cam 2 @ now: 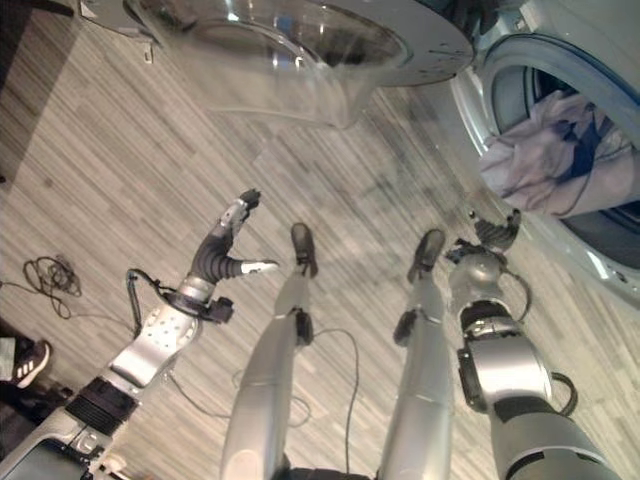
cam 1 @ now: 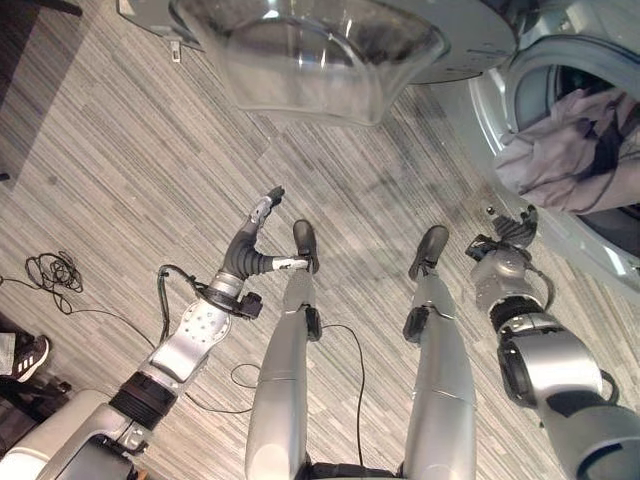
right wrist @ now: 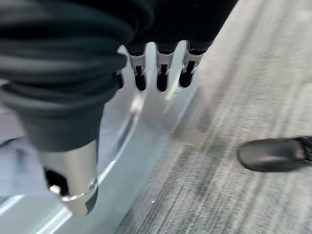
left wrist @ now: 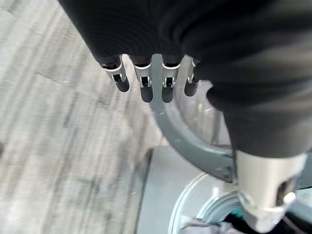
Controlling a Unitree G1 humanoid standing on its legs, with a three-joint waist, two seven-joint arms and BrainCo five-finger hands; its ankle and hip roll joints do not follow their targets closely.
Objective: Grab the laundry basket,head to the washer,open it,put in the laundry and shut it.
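- The left hand (cam 1: 262, 225) hangs over the striped wood-look floor (cam 1: 120, 170), fingers (left wrist: 146, 85) straight and relaxed, thumb (left wrist: 265, 195) spread apart, holding nothing.
- The right hand (cam 1: 512, 235) hangs low beside the washer's front, fingers (right wrist: 161, 73) loose and extended, thumb (right wrist: 73, 185) apart; it grips nothing either.
- Just past the right hand's fingertips lies the grey front panel of the washing machine (cam 1: 490, 110), with the round rim of its opening beyond.
- Up and beyond the right hand, a bundle of laundry (cam 1: 565, 145), pale lilac cloth with a dark piece tucked in, sits in the washer's mouth and bulges out over the rim.
- Ahead of the left hand and well apart from it, the washer door (cam 1: 320, 50) stands swung open, its clear bowl-shaped glass bulging toward the robot.
- Far off to the outer side of the left hand, a person's shoe (cam 1: 30, 358) with a white sole rests on the floor.
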